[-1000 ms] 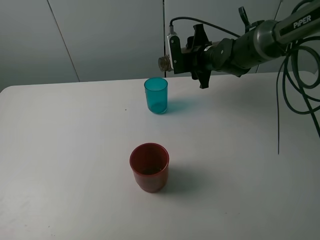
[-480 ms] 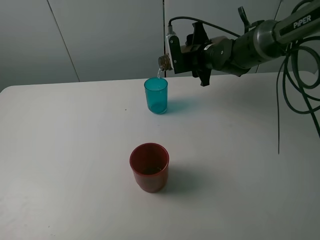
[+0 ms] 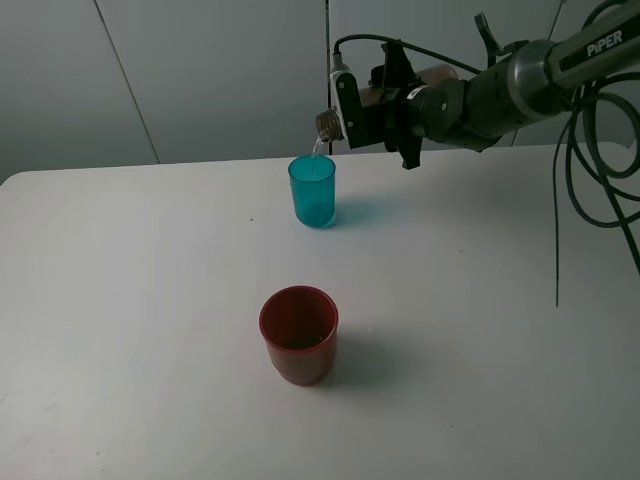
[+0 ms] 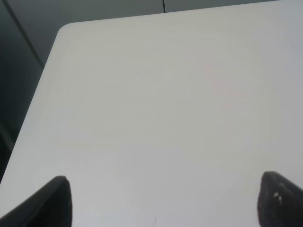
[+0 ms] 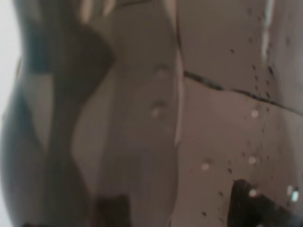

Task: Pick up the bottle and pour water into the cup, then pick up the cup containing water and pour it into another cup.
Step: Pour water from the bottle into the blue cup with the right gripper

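Abv cup (image 3: 312, 195) rim: tilted bottle (image 3: 327, 123) mouth

High camera overlooks the table (image 3: 150, 300), left wrist shares it, right hugs bottle (image 5: 142, 118).

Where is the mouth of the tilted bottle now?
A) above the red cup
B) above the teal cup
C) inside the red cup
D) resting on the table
B: the bottle tips over the teal cup, a thin water stream falling into it.
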Action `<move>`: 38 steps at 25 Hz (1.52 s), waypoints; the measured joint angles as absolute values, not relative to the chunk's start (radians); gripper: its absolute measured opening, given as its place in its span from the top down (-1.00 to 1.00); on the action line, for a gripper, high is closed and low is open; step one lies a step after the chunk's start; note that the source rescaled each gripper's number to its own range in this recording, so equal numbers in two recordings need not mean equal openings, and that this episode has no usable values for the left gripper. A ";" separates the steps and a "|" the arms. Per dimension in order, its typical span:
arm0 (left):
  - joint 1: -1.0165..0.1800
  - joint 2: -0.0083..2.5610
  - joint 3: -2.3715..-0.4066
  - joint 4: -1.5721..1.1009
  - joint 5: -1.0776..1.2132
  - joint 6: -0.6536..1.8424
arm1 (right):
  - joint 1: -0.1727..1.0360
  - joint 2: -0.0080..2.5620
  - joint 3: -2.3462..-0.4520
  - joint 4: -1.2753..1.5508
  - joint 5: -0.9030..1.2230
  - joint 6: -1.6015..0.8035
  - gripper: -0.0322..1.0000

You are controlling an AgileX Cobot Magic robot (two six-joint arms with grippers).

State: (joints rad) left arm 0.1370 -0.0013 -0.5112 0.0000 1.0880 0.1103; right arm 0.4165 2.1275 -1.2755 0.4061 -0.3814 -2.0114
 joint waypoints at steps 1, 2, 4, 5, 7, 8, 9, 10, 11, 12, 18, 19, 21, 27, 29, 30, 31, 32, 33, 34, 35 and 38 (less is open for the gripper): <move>0.137 -0.001 -0.511 0.000 1.088 0.110 | 0.417 2.128 -1.276 0.404 -0.383 -2.014 0.93; 0.137 -0.001 -0.511 0.000 1.088 0.110 | 0.417 2.128 -1.276 0.402 -0.383 -2.016 0.93; 0.137 -0.001 -0.511 0.000 1.088 0.110 | 0.417 2.128 -1.276 0.395 -0.383 -2.016 0.93; 0.137 -0.001 -0.511 0.000 1.088 0.110 | 0.417 2.128 -1.276 0.387 -0.383 -2.018 0.93; 0.137 -0.001 -0.511 0.000 1.088 0.110 | 0.417 2.128 -1.276 0.374 -0.383 -2.018 0.93; 0.137 -0.001 -0.511 0.000 1.088 0.110 | 0.417 2.128 -1.276 0.368 -0.383 -2.020 0.93; 0.137 -0.001 -0.511 0.000 1.088 0.110 | 0.417 2.128 -1.276 0.358 -0.383 -2.020 0.93; 0.137 -0.001 -0.511 0.000 1.088 0.110 | 0.417 2.128 -1.276 0.353 -0.383 -2.023 0.93; 0.137 -0.001 -0.511 0.000 1.088 0.110 | 0.417 2.128 -1.276 0.350 -0.383 -2.023 0.93; 0.137 -0.001 -0.511 0.000 1.088 0.110 | 0.417 2.128 -1.276 0.350 -0.385 -2.023 0.93; 0.137 -0.001 -0.511 0.000 1.088 0.110 | 0.417 2.128 -1.276 0.324 -0.414 -2.025 0.93; 0.137 -0.001 -0.511 0.000 1.088 0.110 | 0.417 2.128 -1.276 0.324 -0.414 -2.025 0.93; 0.137 -0.001 -0.511 0.000 1.088 0.110 | 0.417 2.128 -1.276 0.324 -0.414 -2.027 0.93; 0.137 -0.001 -0.511 0.000 1.088 0.116 | 0.417 2.128 -1.276 0.317 -0.453 -2.030 0.93; 0.137 -0.001 -0.511 0.000 1.088 0.116 | 0.417 2.128 -1.276 0.302 -0.479 -2.030 0.93; 0.137 -0.001 -0.511 0.000 1.088 0.116 | 0.417 2.128 -1.276 0.297 -0.491 -2.030 0.93; 0.137 -0.001 -0.511 0.000 1.088 0.116 | 0.417 2.128 -1.277 0.293 -0.500 -2.030 0.93; 0.137 -0.001 -0.511 0.000 1.088 0.116 | 0.417 2.128 -1.276 0.281 -0.505 -2.030 0.93; 0.137 -0.001 -0.511 0.000 1.088 0.118 | 0.417 2.128 -1.278 0.274 -0.509 -2.030 0.93; 0.137 -0.001 -0.511 0.000 1.088 0.118 | 0.417 2.128 -1.278 0.272 -0.514 -2.030 0.93; 0.137 -0.001 -0.511 0.000 1.088 0.118 | 0.417 2.128 -1.278 0.272 -0.516 -2.030 0.93; 0.137 -0.001 -0.511 0.000 1.088 0.116 | 0.417 2.128 -1.278 0.272 -0.518 -2.030 0.93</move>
